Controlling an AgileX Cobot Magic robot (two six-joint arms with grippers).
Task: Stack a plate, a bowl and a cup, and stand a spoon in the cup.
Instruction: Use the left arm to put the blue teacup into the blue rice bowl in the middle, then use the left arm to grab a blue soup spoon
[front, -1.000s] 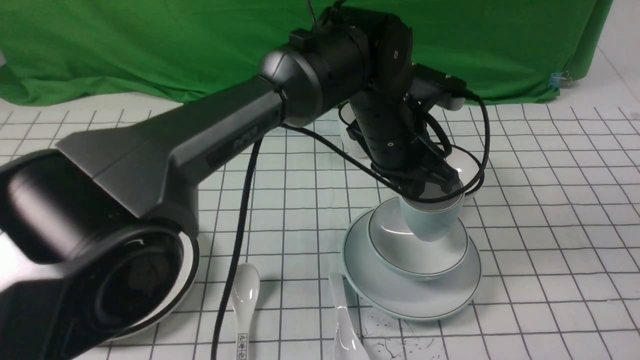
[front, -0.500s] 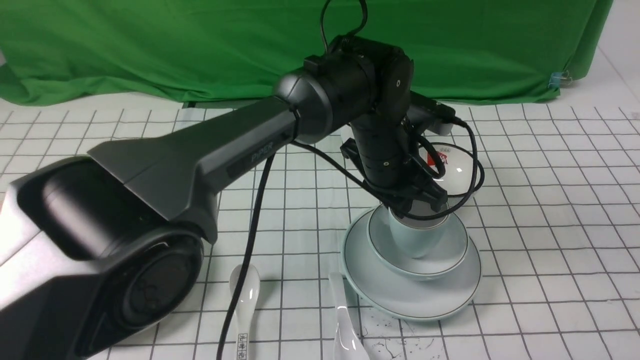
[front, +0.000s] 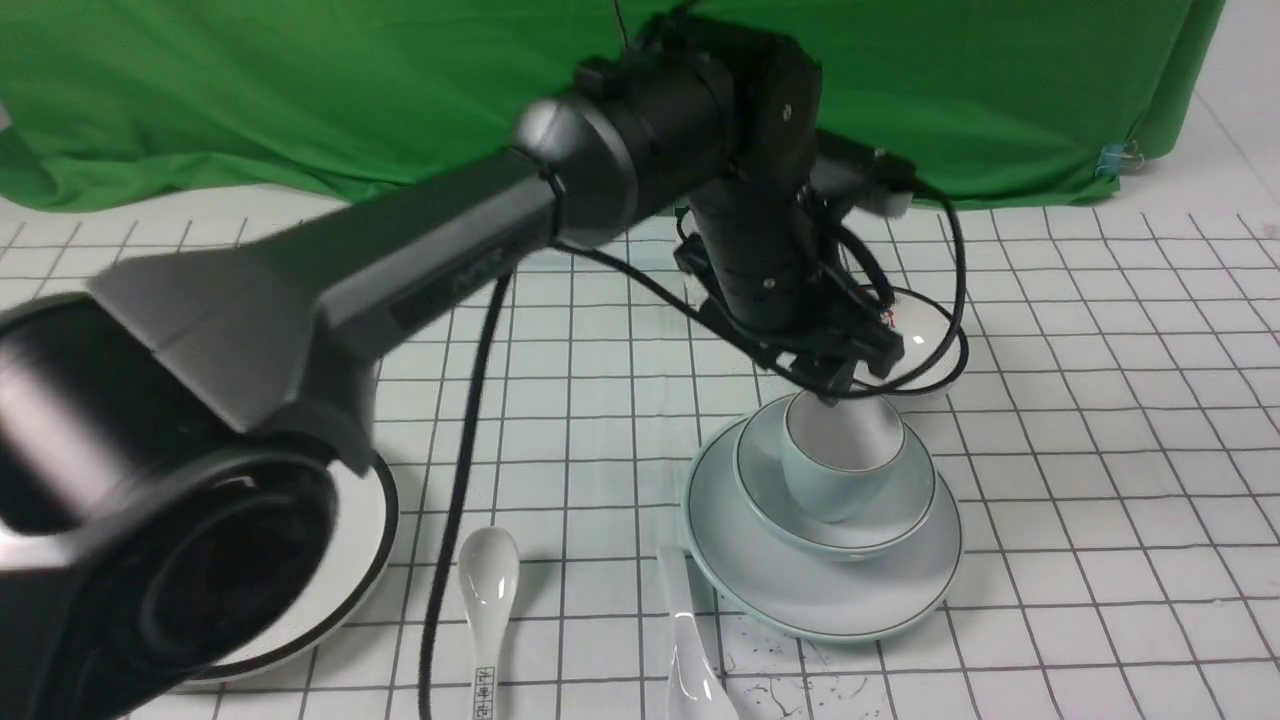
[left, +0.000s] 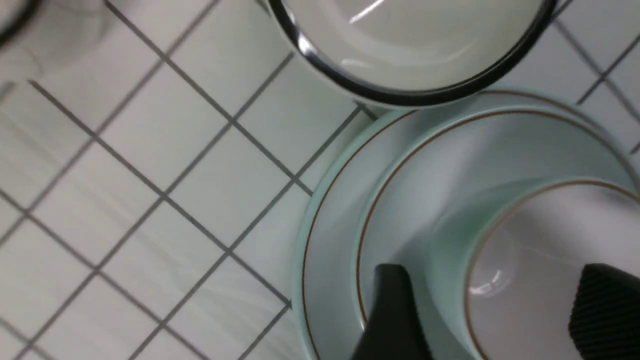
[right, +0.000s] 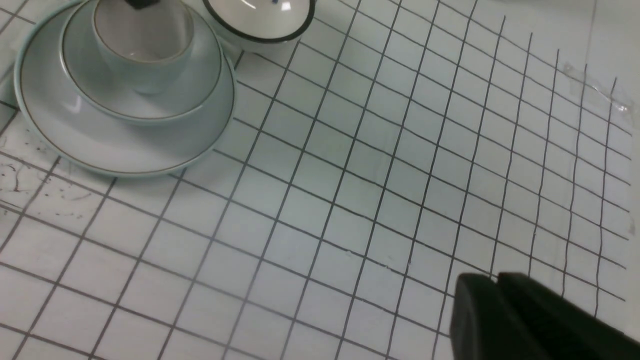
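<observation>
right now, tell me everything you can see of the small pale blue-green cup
The cup is small, handleless and glossy like glazed ceramic, pale blue-green outside, white inside, with a thin brownish rim line. It is empty and stands mouth up, perhaps slightly tilted, inside the bowl, which sits on the plate. The left gripper hangs open just over its rim.

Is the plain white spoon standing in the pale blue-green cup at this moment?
No, the cup is empty inside, and the spoon lies flat on the table beside the plate.
</observation>
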